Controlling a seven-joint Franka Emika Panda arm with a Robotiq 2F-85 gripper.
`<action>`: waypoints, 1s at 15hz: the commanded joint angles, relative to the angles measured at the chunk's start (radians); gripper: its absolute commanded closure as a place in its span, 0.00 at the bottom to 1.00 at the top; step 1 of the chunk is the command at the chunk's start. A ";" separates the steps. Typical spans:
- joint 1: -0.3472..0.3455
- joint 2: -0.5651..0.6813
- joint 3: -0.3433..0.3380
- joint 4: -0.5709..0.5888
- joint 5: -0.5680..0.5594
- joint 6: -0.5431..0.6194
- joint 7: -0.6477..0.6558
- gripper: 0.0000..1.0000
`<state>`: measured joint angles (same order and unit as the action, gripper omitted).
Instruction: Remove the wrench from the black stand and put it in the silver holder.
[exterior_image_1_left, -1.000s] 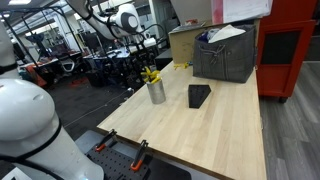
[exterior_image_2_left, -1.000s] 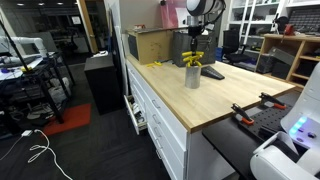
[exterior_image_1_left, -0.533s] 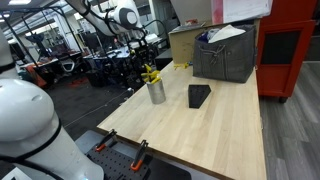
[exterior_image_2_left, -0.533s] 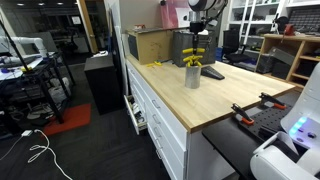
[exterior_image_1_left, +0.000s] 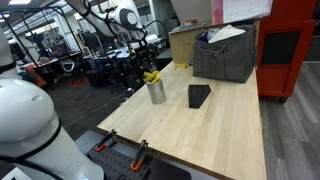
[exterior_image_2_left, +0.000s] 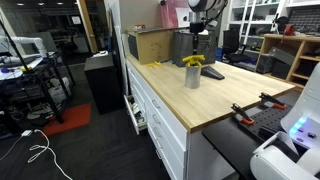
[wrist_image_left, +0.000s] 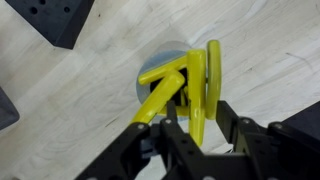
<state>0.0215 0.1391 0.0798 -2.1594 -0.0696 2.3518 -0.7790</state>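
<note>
Yellow handles bunch in the silver holder (wrist_image_left: 172, 62), several of them leaning together, and I take the wrench (wrist_image_left: 196, 90) to be the straight one standing nearly upright among them, though which handle is which is hard to settle. The black stand (exterior_image_1_left: 199, 95) sits bare on the worktop (exterior_image_1_left: 205, 135), near the holder but apart from it, with nothing resting on its slope. The hand (wrist_image_left: 198, 125) hangs directly over the holder with its fingers spread, one to each side of the handles in the wrist view and touching none of them, so it carries nothing. Against the frames from a second and half a second back, the hand stands higher above the holder in both exterior views, the gap over the handle tops having widened a little at each step. Holder and stand have not shifted, but the tools have dropped lower in the holder. Reading: release is done, the wrench is delivered, and the arm is retreating upward. The task looks essentially complete, with only clearing away left.
</note>
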 joint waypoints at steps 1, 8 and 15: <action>-0.010 -0.037 -0.001 -0.024 0.019 0.000 -0.019 0.23; -0.040 -0.171 -0.039 -0.038 0.194 -0.120 0.112 0.00; -0.072 -0.219 -0.130 -0.003 0.169 -0.168 0.407 0.00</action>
<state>-0.0377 -0.0688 -0.0301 -2.1719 0.1160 2.2049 -0.4963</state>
